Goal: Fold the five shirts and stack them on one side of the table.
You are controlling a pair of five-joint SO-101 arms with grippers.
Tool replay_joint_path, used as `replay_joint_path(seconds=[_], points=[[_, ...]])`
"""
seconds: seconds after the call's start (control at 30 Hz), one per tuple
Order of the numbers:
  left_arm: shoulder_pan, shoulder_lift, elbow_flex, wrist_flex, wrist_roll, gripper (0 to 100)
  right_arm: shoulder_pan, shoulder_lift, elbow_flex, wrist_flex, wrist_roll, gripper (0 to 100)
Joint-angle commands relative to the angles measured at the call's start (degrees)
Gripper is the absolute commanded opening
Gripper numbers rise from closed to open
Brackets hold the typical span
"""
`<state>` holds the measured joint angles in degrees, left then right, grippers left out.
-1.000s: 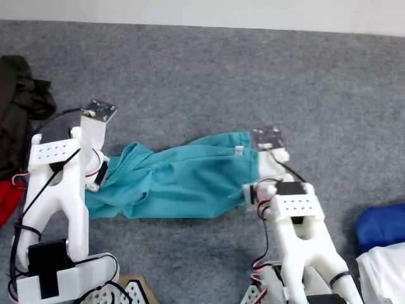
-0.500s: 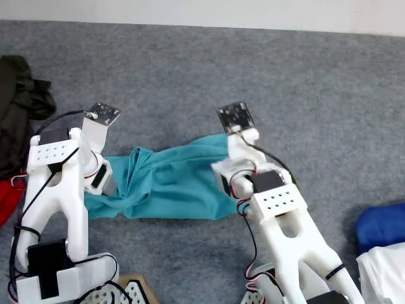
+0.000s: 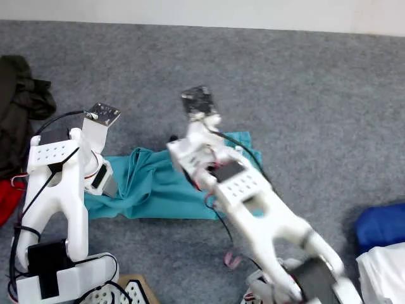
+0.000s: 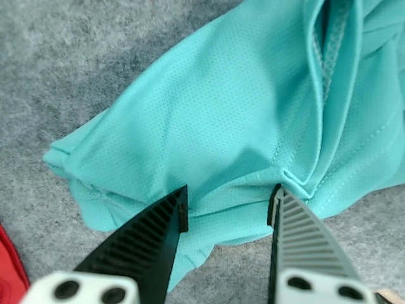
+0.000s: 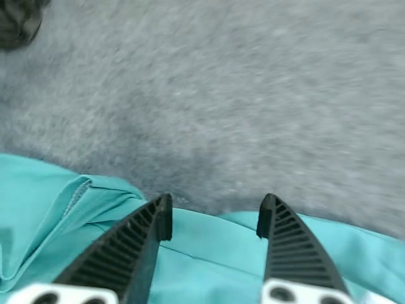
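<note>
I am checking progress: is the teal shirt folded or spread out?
Neither fully: the shirt lies rumpled in a long strip with loose pleats, no neat fold. Left gripper and right gripper are open above it.

**Right wrist view.** The right gripper [image 5: 215, 204], with its two black ribbed fingers [image 5: 136, 250] spread apart, is held over the edge of a teal knit-fabric shirt [image 5: 209, 259] lying on the grey, felt-covered desk [image 5: 253, 95]. The shirt's border runs just past the fingertips (a stitched hem [image 5: 74, 192], folded over, shows beside one finger). A dark crumpled garment [image 5: 18, 19] lies on the desk, well apart from the shirt.
</note>
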<state>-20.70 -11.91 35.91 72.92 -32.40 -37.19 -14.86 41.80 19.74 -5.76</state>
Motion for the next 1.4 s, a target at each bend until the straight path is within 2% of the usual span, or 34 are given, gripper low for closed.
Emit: replay_joint_path(seconds=[0.0,0.37,0.57,0.63,0.77,1.07,1.37], points=[[-2.51,-2.33,-0.57,-0.18,-0.26,23,-1.45,8.66,-10.07,-1.54,-0.53,22.7],[-2.68,-2.33,-0.4,-0.18,-0.26,23,-5.67,30.64,-34.07,-1.45,-0.53,22.1],[-2.68,-2.15,-0.31,-0.26,-0.26,23,-5.85,35.56,-41.63,4.53,-0.62,0.1],[-2.59,-2.15,-0.4,-0.26,-0.26,23,-5.76,35.56,-42.24,4.79,-0.62,2.3],[-2.59,-2.07,-0.31,-0.26,-0.26,23,-6.55,35.74,-42.24,7.34,-0.62,0.7],[-2.86,-1.98,-0.4,-0.26,-0.26,23,-10.15,35.3,-40.31,20.0,-0.62,0.7],[-2.86,-1.89,-0.13,-1.93,-0.26,23,-11.3,22.55,-29.49,19.74,-0.62,0.7]])
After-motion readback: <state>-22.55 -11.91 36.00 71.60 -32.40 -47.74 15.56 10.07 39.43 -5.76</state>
